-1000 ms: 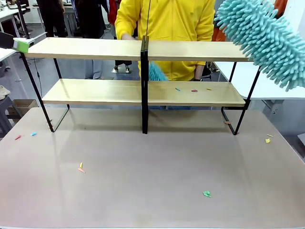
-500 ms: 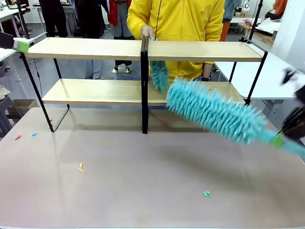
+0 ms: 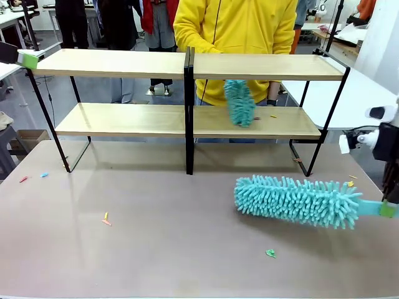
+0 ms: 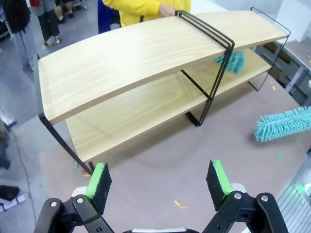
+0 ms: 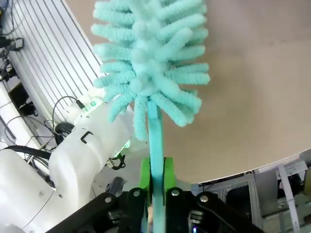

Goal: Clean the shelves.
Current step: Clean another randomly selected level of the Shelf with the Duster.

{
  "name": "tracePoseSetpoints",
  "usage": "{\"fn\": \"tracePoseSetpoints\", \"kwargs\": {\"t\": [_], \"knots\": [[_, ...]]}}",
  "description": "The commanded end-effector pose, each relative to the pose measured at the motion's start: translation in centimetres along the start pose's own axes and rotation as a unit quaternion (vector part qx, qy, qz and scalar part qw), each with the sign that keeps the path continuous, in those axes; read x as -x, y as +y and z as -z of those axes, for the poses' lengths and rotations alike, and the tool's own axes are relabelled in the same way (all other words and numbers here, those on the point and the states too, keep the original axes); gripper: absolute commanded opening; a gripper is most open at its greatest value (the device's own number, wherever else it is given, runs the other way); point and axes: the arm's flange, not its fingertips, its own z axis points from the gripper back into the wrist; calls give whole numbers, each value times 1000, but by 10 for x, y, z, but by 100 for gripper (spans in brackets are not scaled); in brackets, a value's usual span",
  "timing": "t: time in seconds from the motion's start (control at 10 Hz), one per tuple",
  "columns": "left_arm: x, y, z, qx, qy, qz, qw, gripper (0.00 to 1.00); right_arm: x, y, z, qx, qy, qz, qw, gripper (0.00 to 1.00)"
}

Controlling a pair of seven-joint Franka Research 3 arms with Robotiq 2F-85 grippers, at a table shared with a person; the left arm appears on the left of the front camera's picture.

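1. The duster [image 3: 293,200] has dropped from shelf height to just above the table [image 3: 156,249].
2. The shelves [image 3: 118,63], stiff boards, stand at the table's far side.
3. Soft, light duster, probably: the right gripper [image 5: 156,180] clamps its thin handle [image 5: 155,141].
4. The left gripper [image 4: 158,182] gapes empty.

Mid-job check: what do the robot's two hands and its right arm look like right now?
The left hand has black linkage fingers with silver pivot screws and flat green pads. The right hand matches: black fingers, green pads. The right arm has rounded white shells, a black wrist section and a thin black cable.
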Motion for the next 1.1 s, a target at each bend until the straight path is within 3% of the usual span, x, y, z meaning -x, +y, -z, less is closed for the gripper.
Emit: {"fn": "tracePoseSetpoints", "kwargs": {"t": [0.0, 0.1, 0.5, 0.6, 0.7, 1.0], "knots": [[0, 0, -1, 0, -1, 1, 1000, 100, -9, -1, 17, -20, 5, -2, 1000, 12], [0, 0, -1, 0, -1, 1, 1000, 100, 0, 0, 0, 0, 0, 0, 1000, 12], [0, 0, -1, 0, -1, 1, 1000, 100, -6, -12, 7, -11, -4, 12, 1000, 12], [0, 0, -1, 0, -1, 1, 1000, 100, 10, -1, 0, -25, -22, -43, 999, 12], [0, 0, -1, 0, -1, 1, 1000, 100, 35, 19, -4, -73, -5, -111, 991, 12], [0, 0, -1, 0, -1, 1, 1000, 100, 79, 79, -1, -34, -8, -145, 989, 12]]}}
